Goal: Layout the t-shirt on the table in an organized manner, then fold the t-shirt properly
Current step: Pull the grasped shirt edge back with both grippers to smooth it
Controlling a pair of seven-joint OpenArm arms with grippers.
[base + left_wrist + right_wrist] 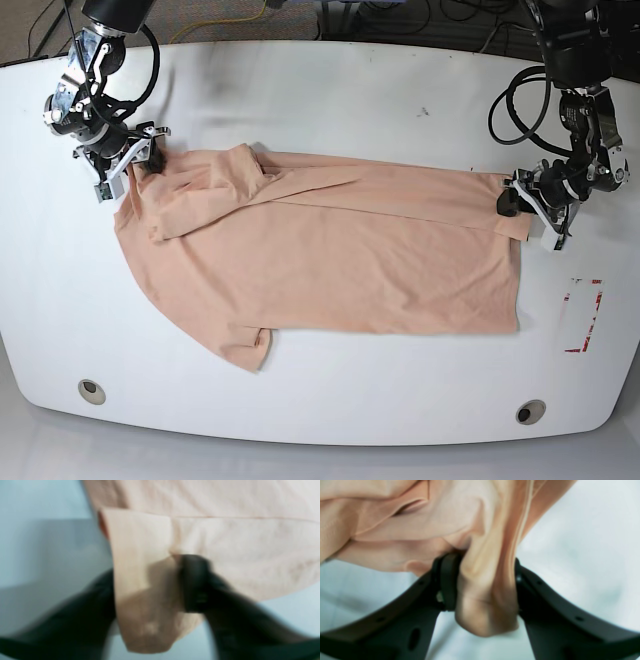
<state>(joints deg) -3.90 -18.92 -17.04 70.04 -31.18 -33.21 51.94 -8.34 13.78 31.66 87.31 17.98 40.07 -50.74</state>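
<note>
- Both black pincers grip the soft peach cotton t-shirt (330,260): right gripper (486,585) clamps a bunched shoulder, left gripper (150,587) pinches the hem corner.
- Shirt lies stretched lengthwise on the glossy white table (330,90) between them, its far edge taut.

The t-shirt (330,270) is seen as soft, matt peach cloth, finely woven and creased. The table (330,110) is shown as smooth, glossy white. The gripper fingers (447,582) are formed of matt black plastic.
</note>
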